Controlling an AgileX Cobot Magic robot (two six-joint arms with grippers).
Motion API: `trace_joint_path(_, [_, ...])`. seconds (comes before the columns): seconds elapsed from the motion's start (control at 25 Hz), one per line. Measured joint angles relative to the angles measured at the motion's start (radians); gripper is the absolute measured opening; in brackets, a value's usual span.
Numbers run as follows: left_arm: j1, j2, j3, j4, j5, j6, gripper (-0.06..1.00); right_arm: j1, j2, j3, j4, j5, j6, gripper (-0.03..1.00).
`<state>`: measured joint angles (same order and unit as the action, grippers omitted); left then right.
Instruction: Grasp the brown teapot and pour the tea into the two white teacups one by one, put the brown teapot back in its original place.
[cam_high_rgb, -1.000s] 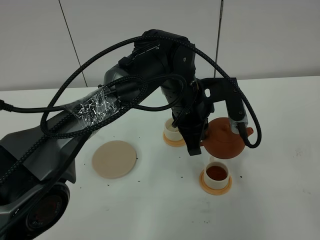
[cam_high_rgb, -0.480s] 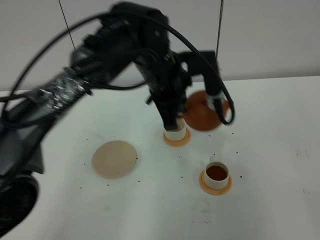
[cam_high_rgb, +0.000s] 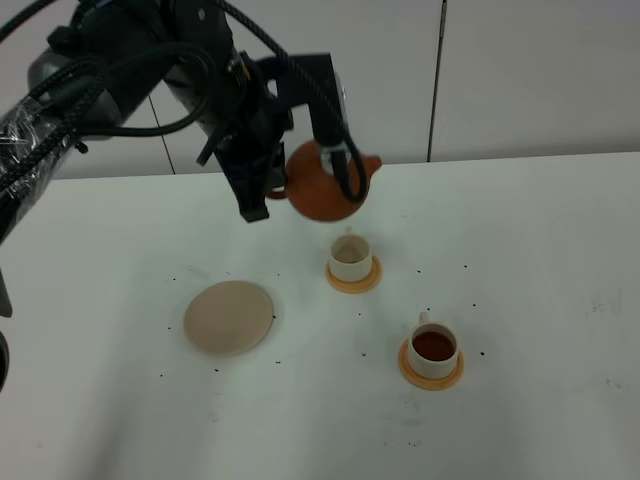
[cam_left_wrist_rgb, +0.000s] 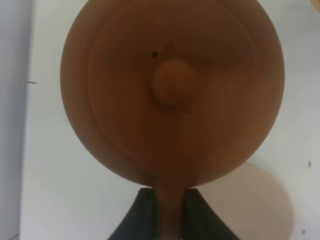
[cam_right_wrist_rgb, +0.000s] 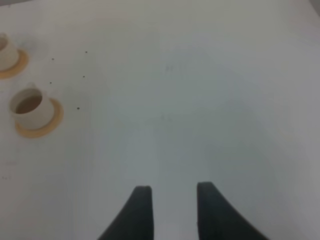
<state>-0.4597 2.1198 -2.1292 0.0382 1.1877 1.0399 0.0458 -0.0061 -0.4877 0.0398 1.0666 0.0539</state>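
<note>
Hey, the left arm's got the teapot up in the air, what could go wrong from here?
The left gripper pinches only the thin handle of the brown teapot, so it might swing or slip. Lowering toward the beige coaster, it might clip the far teacup close by.

I see a white table with small dark specks scattered over it, and behind it a pale wall split by thin dark seams

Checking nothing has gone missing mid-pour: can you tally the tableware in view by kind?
brown teapot: 1
white teacups: 2
orange coasters: 2
beige disc coaster: 1
Total: 6
</note>
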Motion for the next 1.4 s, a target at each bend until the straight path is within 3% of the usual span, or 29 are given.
trace_joint_path(0.2, [0.0, 0.002, 0.085, 0.021, 0.0, 0.042, 0.17, 0.0, 0.0, 0.0, 0.0, 0.0, 0.0, 0.22])
trace_joint_path(0.44, [0.015, 0.002, 0.093, 0.051, 0.001, 0.092, 0.17, 0.0, 0.0, 0.0, 0.0, 0.0, 0.0, 0.23])
trace_joint_path(0.88, [0.129, 0.039, 0.093, 0.046, 0.001, 0.138, 0.17, 0.0, 0.0, 0.0, 0.0, 0.0, 0.0, 0.23])
trace_joint_path(1.16, [0.13, 0.078, 0.093, 0.024, -0.006, 0.161, 0.17, 0.0, 0.0, 0.0, 0.0, 0.0, 0.0, 0.23])
trace_joint_path(1.4, [0.13, 0.112, 0.093, 0.034, -0.08, 0.171, 0.17, 0.0, 0.0, 0.0, 0.0, 0.0, 0.0, 0.23])
